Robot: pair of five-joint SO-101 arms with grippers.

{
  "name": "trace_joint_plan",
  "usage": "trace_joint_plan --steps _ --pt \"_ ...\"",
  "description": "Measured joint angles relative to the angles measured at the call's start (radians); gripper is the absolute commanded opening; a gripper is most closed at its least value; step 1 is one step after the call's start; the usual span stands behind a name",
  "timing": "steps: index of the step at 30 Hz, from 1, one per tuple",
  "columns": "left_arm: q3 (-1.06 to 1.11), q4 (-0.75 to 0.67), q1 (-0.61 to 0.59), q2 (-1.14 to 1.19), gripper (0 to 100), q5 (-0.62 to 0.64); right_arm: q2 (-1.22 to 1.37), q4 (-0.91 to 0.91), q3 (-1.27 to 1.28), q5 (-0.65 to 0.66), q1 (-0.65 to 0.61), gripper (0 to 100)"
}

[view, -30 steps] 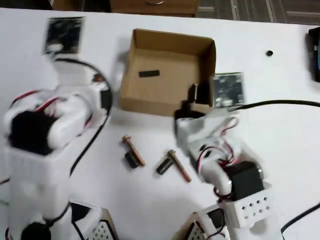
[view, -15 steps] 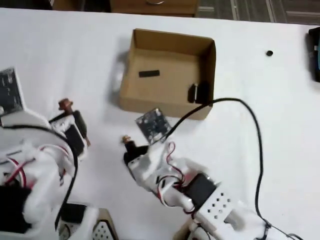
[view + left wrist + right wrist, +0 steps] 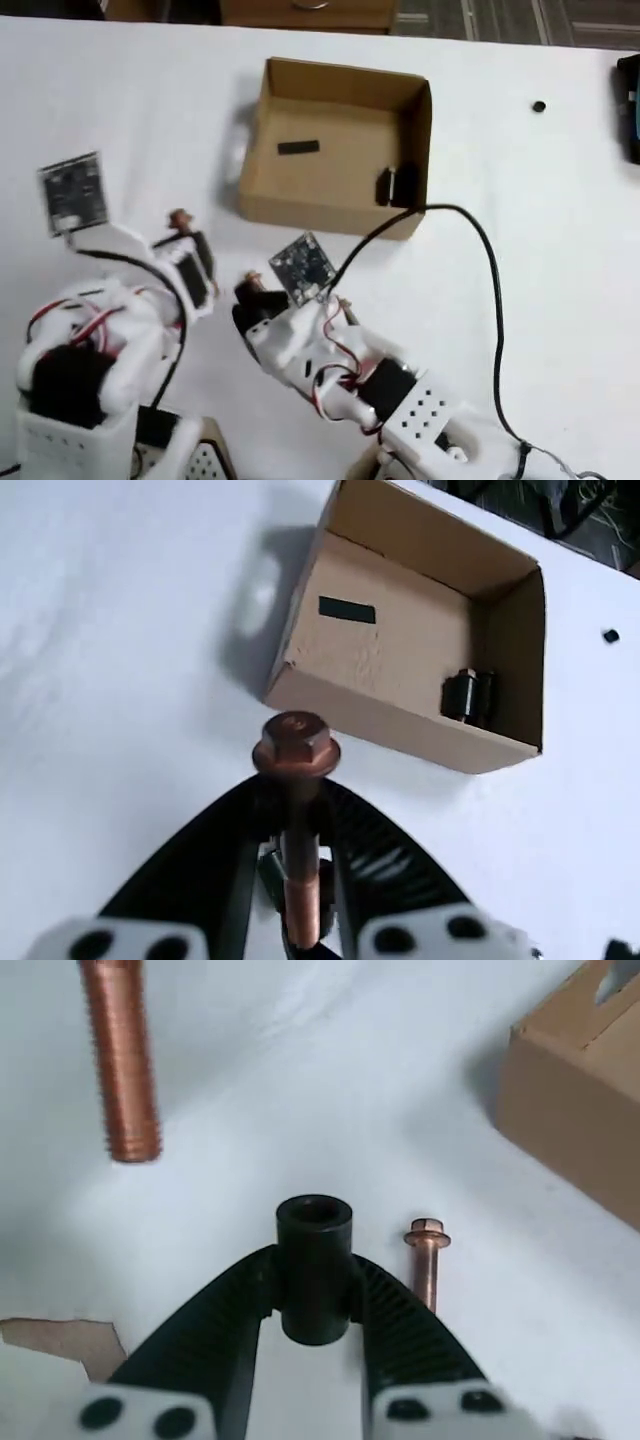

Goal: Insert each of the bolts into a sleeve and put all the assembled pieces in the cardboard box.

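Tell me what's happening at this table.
The left gripper holds a bolt, and the right gripper holds a sleeve close by; the bolt is not yet in the sleeve. A second bolt lies on the table beside the right gripper. Two black pieces sit side by side in a corner of the box.

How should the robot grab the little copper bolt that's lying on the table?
By the middle of its shank, from straight above. The loose bolt lies flat on the table, so fingers can probably close across the thin round shank, one on each side. The flanged head is wider and stubby, likely a worse hold.
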Motion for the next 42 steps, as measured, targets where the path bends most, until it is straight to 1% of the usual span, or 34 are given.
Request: trace_joint_plan --steps 4,7,12,16,20,25,29,34,42 --pt "0.0 -0.063 0.04 0.037 2 -0.002 0.0 -0.135 0.072 0.005 0.002 1.9" --pt "0.0 -0.106 0.044 0.069 2 -0.051 0.0 -0.192 0.095 0.057 0.002 1.9" --pt "0.0 -0.189 0.044 0.087 2 -0.196 -0.035 -0.207 0.101 0.081 0.0 1.9" --pt "0.031 -0.216 0.044 0.087 2 -0.241 -0.124 -0.181 0.101 0.081 0.0 1.9" --pt "0.086 -0.239 0.044 0.087 2 -0.236 -0.195 -0.121 0.12 0.081 0.0 1.9" --pt "0.097 -0.29 0.054 0.04 2 -0.153 -0.229 -0.11 0.129 0.074 0.0 1.9" --pt "0.097 -0.29 0.054 0.034 2 -0.1 -0.229 -0.11 0.15 -0.031 0.002 1.9" --pt "0.097 -0.29 0.054 0.034 2 -0.091 -0.238 -0.11 0.15 -0.058 0.002 1.9" --pt "0.098 -0.253 0.075 0.009 2 -0.091 -0.238 -0.11 0.15 -0.058 0.002 1.9"
